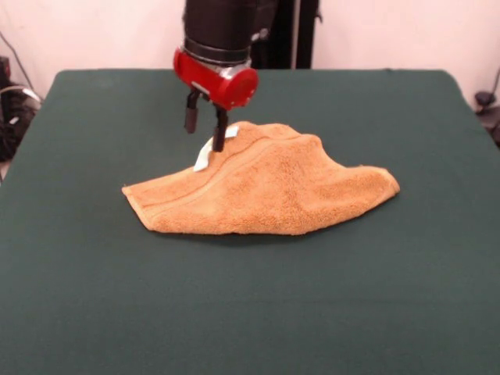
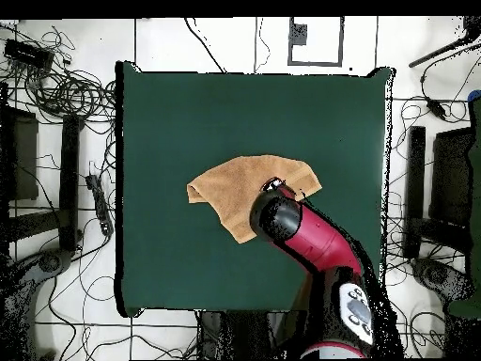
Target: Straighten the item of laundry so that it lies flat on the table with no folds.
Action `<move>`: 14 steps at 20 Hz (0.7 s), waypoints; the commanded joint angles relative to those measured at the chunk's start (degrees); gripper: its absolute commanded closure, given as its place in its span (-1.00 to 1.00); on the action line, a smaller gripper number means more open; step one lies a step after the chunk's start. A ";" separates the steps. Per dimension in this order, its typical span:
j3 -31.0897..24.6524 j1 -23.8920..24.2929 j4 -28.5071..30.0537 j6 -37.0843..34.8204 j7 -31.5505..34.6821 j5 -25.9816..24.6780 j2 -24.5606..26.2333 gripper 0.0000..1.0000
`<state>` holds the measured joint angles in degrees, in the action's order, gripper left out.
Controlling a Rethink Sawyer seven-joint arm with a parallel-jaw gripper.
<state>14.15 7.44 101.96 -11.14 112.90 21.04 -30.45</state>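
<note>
The towel (image 1: 266,191) lies bunched and folded mid-frame on the bench (image 1: 391,297). The pincer (image 1: 205,131), jaws parted and holding nothing, hangs over the towel's upper-left peak beside the white tag (image 1: 203,156). Closing here might catch only the tag or 1 layer, leaving folds.

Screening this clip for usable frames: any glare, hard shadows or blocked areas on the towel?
Front view: even light, no glare, a soft shadow under the towel; the tool is sharp. Overhead view: the arm covers part of the towel; the table is evenly lit.
</note>
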 commanded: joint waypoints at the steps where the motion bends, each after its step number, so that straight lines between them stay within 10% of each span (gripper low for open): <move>1: -9.13 1.58 7.23 2.40 9.90 -0.51 -0.31 -1.00; 14: -17.06 6.45 13.24 0.14 11.11 2.49 -2.25 -1.00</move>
<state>9.84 11.72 107.15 -10.39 112.90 21.08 -31.35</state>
